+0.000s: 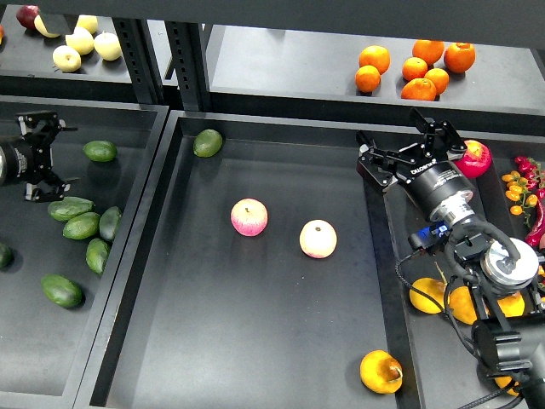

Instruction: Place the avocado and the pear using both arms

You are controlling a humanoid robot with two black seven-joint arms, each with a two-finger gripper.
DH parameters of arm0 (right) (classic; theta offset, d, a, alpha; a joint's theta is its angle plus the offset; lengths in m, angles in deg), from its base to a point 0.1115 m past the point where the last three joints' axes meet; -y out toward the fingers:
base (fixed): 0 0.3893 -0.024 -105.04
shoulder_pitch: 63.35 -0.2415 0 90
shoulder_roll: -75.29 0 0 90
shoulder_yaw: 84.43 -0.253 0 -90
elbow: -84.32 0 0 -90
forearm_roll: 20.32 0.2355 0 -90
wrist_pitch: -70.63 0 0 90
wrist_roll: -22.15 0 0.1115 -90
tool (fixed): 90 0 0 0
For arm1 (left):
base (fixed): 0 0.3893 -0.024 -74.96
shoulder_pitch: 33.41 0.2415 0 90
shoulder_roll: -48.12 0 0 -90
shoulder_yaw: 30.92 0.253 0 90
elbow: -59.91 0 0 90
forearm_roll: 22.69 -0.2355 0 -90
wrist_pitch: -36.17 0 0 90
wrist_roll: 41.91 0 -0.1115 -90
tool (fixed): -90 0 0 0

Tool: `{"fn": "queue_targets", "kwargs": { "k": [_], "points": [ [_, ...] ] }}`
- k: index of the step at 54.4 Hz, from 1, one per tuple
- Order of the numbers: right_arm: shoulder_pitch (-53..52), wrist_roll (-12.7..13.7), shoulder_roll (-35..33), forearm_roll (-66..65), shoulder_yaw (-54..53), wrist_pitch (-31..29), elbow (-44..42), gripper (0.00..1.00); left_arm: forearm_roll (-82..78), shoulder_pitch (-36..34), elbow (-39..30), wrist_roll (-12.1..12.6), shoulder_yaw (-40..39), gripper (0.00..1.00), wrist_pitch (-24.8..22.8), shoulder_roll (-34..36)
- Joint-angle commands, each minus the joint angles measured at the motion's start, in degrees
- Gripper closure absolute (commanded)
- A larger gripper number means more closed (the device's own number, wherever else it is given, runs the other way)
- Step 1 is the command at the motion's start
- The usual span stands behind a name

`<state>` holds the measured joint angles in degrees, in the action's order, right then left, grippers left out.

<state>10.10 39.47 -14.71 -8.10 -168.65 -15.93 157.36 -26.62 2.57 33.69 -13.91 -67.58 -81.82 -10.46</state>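
Here, at the far left, the left pincer (pixel 43 156) hangs over the left tray (pixel 25 341) with its jaws spread wide and nothing between them; a small round green fruit (pixel 100 151) sits just to its right, and a cluster of green avocados (pixel 83 224) lies below it, nearer the camera; the avocado (pixel 62 290) to be placed lies alone at the back left of the middle tray, to the right of the pincer; the risk, as I judge it, is a grab at the wrong fruit, since the others lie closer and look much alike, and a descent into the packed cluster could knock neighbours aside or pinch two at once.

In the middle tray (pixel 255 358) the avocado rests at the back edge and two pink apples (pixel 249 216) lie near the centre; the pear (pixel 381 371) sits at the front right corner, far below and a little left of the right pincer (pixel 404 149); that pincer hovers empty at the tray's right wall, its fingers wide apart; orange-yellow fruit (pixel 427 295) crowds the right tray (pixel 443 366) under its arm, so a mistaken pick is possible; the pear's lumpy shape near the wall may let it roll or slip from the fingers, and the cable by the wrist could snag.
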Motion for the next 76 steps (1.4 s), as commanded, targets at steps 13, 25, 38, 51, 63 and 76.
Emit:
{"fn": "queue_targets", "kwargs": {
  "k": [13,25,38,51,63,76],
  "points": [
    [1.17,0.17,0.00,-0.18,1.07,-6.33,-0.61,0.00,3.14,5.06,0.37,0.00,-14.31,0.00,-0.01,-8.30],
    [1.17,0.17,0.00,-0.26,4.41,-6.69,-0.61,0.00,3.23,8.84,-0.24,0.00,-25.13,0.01,-0.01,-14.89],
    [1.17,0.17,-0.17,-0.53,8.89,-6.69,-0.44,0.00,4.37,13.85,-1.91,0.00,-32.60,0.01,-0.01,-23.41],
    [1.17,0.26,-8.43,-0.18,11.26,-6.69,0.36,0.00,8.41,16.58,-2.44,0.00,-35.50,0.01,-0.01,-29.92],
    [0.21,5.26,-15.11,-0.09,14.60,-6.69,0.27,0.00,11.58,19.92,-5.69,0.00,-38.67,0.01,-0.01,-31.42],
    [-4.62,10.68,-24.34,0.00,22.50,-6.69,0.27,0.00,11.58,28.96,-18.33,0.00,-40.69,0.01,-0.01,-31.42]
  ]
}}
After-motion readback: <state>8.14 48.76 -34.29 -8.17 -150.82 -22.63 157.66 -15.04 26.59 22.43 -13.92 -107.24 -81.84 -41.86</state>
